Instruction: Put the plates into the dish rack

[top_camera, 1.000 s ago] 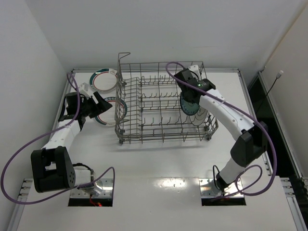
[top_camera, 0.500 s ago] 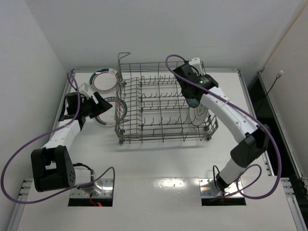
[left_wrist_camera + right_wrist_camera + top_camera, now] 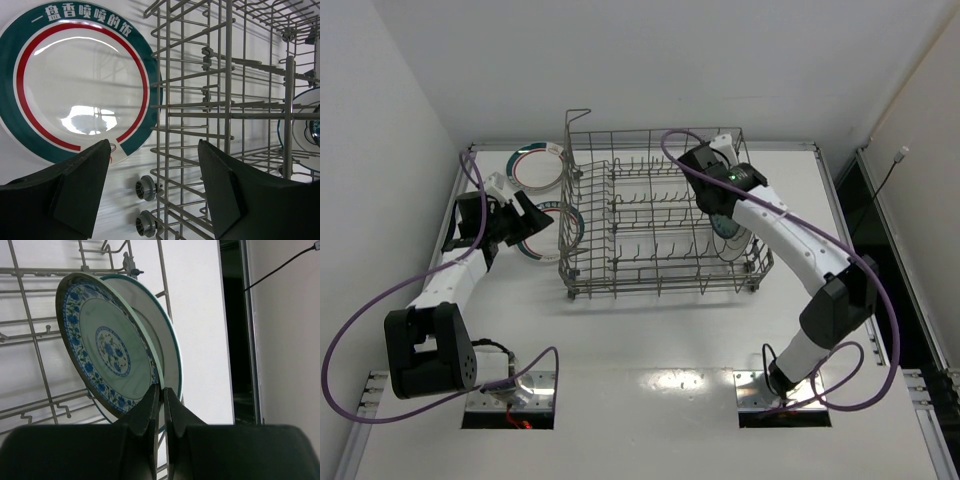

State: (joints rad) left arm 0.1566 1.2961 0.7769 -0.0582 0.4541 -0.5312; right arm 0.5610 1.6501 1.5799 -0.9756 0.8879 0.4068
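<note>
Dish rack: 1. Plates: 4 (2 in rack, 2 outside). Arms: 2.

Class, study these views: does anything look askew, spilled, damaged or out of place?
Nothing is spilled or broken. The blue-patterned plate leans tilted in the dish rack, pinched at its rim by the right fingers, overlapping a teal-rimmed plate behind.

A white counter fills the middle and lower frame, with a soft glare near bottom centre. Plain white walls enclose it: a back wall across the top, a left wall and a right wall. A dark gap runs along the counter's right edge, with a thin black cable above it.
</note>
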